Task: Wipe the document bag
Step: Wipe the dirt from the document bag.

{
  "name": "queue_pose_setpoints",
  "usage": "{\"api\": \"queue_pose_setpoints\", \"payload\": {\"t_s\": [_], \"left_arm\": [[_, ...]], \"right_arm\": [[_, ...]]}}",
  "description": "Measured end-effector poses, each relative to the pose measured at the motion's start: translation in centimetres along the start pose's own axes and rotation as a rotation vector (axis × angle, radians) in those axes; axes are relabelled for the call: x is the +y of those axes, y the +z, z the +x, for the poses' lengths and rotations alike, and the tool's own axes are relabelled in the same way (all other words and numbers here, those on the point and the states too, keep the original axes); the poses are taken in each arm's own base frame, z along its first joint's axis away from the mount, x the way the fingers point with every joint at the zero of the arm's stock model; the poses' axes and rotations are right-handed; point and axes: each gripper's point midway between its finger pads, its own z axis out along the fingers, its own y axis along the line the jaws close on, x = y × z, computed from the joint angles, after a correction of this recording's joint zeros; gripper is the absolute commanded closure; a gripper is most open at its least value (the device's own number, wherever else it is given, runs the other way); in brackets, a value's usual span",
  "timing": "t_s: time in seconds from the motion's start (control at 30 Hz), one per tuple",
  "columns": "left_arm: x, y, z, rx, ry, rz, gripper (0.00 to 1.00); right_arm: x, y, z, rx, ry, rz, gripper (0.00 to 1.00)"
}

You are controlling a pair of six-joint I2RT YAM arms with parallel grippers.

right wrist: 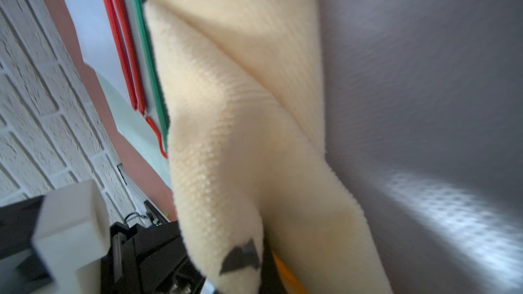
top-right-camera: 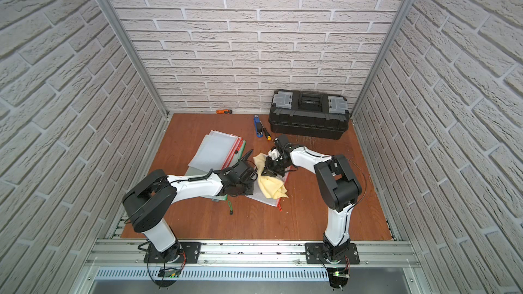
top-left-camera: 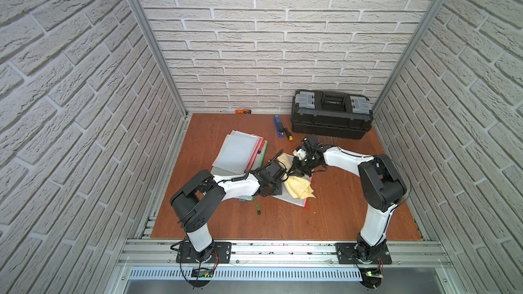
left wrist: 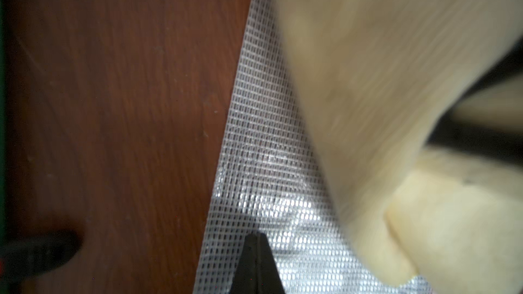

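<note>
Right gripper is seen clamped on 1 yellow cloth, draped over 1 mesh document bag lying well in front of 1 black toolbox. Left gripper, jaws together, is set on the bag's edge. 1 wooden table is enclosed by 3 brick-patterned walls. 1 blue stapler is laid just beside the toolbox.

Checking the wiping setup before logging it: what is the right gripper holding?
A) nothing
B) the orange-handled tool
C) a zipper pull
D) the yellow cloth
D: the right gripper is shut on the yellow cloth, which drapes onto the mesh document bag.
</note>
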Motion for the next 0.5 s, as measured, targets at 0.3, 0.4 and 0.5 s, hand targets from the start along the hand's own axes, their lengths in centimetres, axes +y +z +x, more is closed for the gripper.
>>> {"api": "queue_pose_setpoints", "payload": {"t_s": [0.3, 0.4, 0.5], "left_arm": [[-0.1, 0.1, 0.0, 0.007, 0.009, 0.0, 1.0], [-0.2, 0.1, 0.0, 0.008, 0.015, 0.002, 1.0], [-0.3, 0.1, 0.0, 0.009, 0.016, 0.004, 1.0]], "right_arm": [[-2.1, 1.0, -1.3, 0.009, 0.084, -0.009, 0.98], [-4.6, -1.3, -3.8, -0.048, 0.148, -0.023, 0.98], [-8.0, -4.4, -6.2, -0.121, 0.213, -0.015, 0.98]]}}
